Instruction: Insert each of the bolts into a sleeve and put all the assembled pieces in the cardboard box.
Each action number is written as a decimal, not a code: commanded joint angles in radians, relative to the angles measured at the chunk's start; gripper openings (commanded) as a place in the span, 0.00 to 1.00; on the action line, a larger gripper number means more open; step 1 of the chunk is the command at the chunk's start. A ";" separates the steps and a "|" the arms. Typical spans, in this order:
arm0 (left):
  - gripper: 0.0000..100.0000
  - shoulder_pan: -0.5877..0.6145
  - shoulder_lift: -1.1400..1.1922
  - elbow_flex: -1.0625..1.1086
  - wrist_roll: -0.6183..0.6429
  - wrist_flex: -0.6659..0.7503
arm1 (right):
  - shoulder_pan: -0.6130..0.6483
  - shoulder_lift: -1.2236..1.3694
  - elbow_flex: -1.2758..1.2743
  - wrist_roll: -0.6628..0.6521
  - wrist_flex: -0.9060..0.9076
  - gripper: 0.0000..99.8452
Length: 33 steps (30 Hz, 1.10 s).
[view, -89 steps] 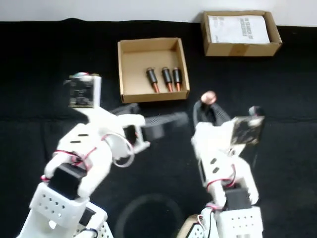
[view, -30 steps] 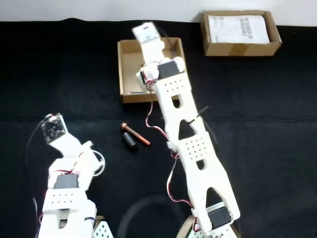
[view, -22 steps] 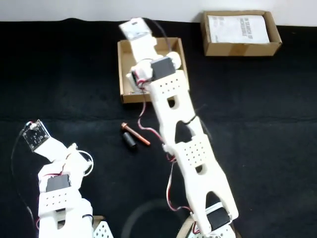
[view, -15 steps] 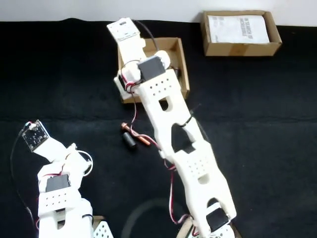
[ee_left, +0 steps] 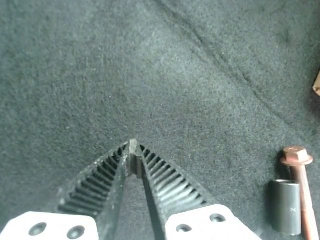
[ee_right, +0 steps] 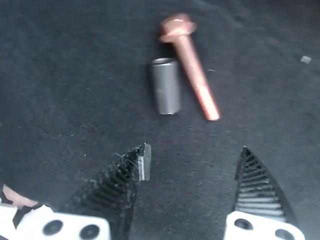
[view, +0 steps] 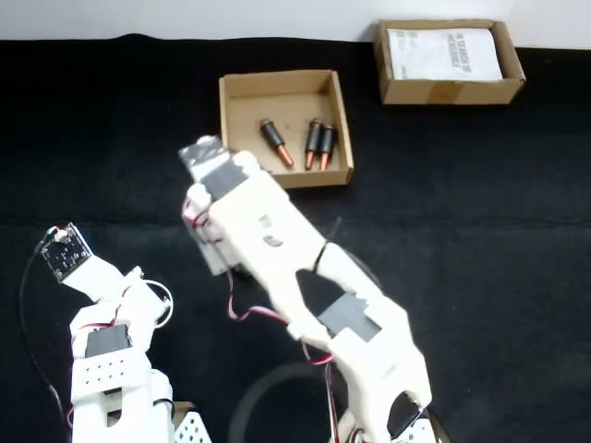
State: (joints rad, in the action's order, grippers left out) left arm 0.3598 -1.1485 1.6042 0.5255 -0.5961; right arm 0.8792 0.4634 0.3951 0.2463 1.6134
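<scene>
Evidently the job is on its last pair: three assembled pieces point(view: 315, 146) already lie in the cardboard box point(view: 277, 77), while one loose bolt point(ee_right: 192, 67) and one bare sleeve point(ee_right: 166, 86) rest side by side on the black worktop point(view: 480, 231), nearly parallel and just apart. The right pincer point(ee_right: 194, 159) hangs above them with its jaws spread wide and nothing between them, the pair lying just ahead of its tips. The left pincer point(ee_left: 132, 150) is closed tight on nothing over the cloth, with the bolt and sleeve off to one side of it. Next, I judge, one pincer must grip the sleeve across its width and the other the bolt, so the shank can be fed along the bore. The bolt is copper-coloured, with a flanged hex head and a slim shank longer than the sleeve; the sleeve is a short dark-grey tube, smooth and likely to roll
</scene>
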 commanded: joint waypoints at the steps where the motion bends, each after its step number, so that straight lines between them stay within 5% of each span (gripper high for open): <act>1: 0.01 0.010 -0.012 -0.007 -0.006 -0.008 | 0.050 -0.030 -0.016 0.006 -0.048 0.26; 5: 0.01 0.010 -0.012 -0.007 -0.006 -0.008 | 0.056 0.030 -0.008 0.006 -0.082 0.24; 11: 0.01 0.010 -0.012 -0.007 -0.006 -0.008 | 0.028 0.088 -0.007 0.005 -0.117 0.07; 33: 0.01 0.010 -0.013 -0.008 -0.006 -0.006 | -0.028 0.101 -0.018 -0.106 -0.211 0.15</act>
State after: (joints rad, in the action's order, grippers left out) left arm 0.3598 -1.1485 1.6042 0.5255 -0.6007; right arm 0.8623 0.5616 0.3782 0.1481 1.4308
